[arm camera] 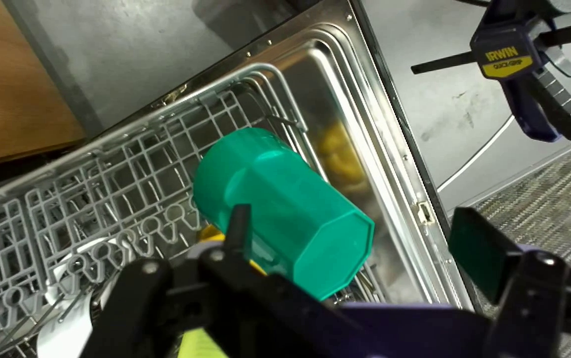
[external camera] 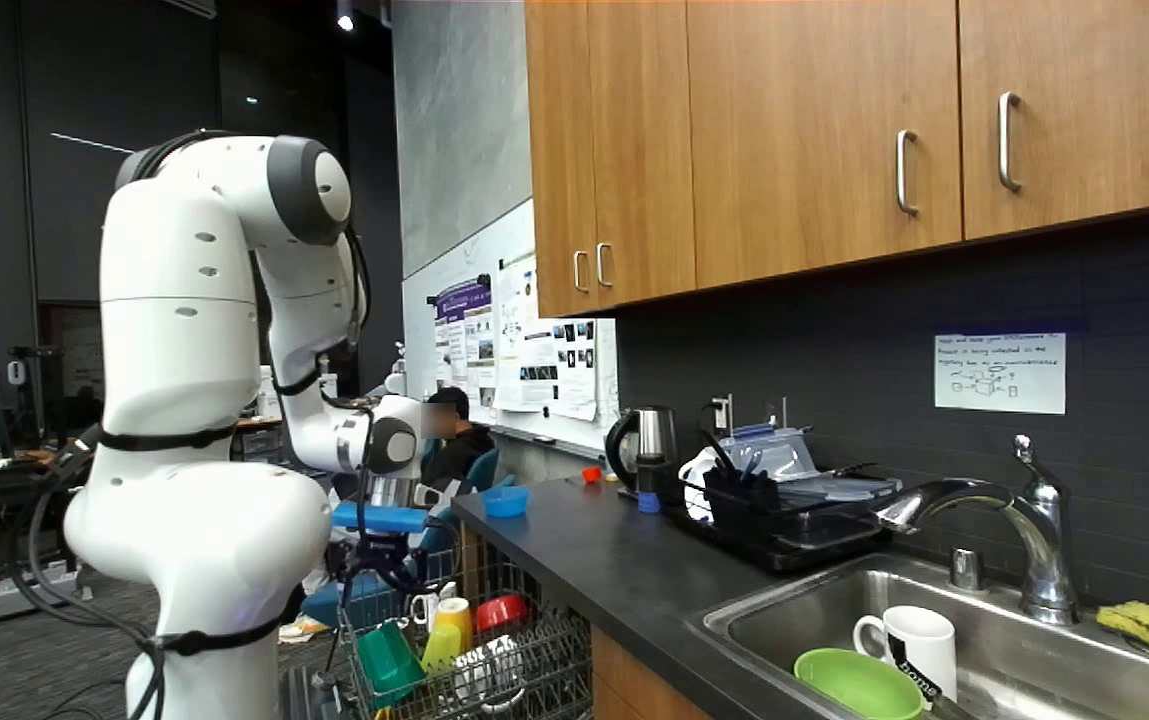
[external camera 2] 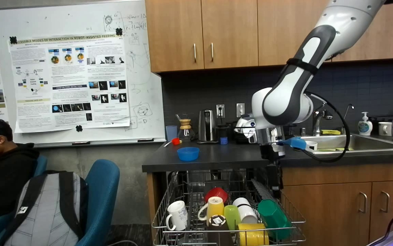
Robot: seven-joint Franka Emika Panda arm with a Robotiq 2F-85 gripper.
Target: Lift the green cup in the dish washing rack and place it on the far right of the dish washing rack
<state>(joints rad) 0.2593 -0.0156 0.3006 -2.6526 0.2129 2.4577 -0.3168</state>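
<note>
The green cup [arm camera: 295, 209], a faceted teal tumbler, lies tilted with its base up in the dish rack [arm camera: 151, 164]. It shows in both exterior views [external camera: 389, 660] [external camera 2: 273, 215], at the rack's right side in the latter. My gripper [arm camera: 361, 243] is open and empty, with its fingers wide apart. In the wrist view one finger overlaps the cup's near side, and the other is off to the right beyond the rack. The gripper [external camera 2: 274, 182] hangs just above the cup in an exterior view. Whether a finger touches the cup I cannot tell.
Beside the cup stand a white mug [external camera 2: 245, 210], a lime cup [external camera 2: 232, 217], a yellow cup [external camera 2: 252, 234], a yellow mug [external camera 2: 215, 207] and a red bowl [external camera 2: 216, 194]. The countertop [external camera: 624, 560] edges the rack. A clamp [arm camera: 514, 59] lies beyond the dishwasher door.
</note>
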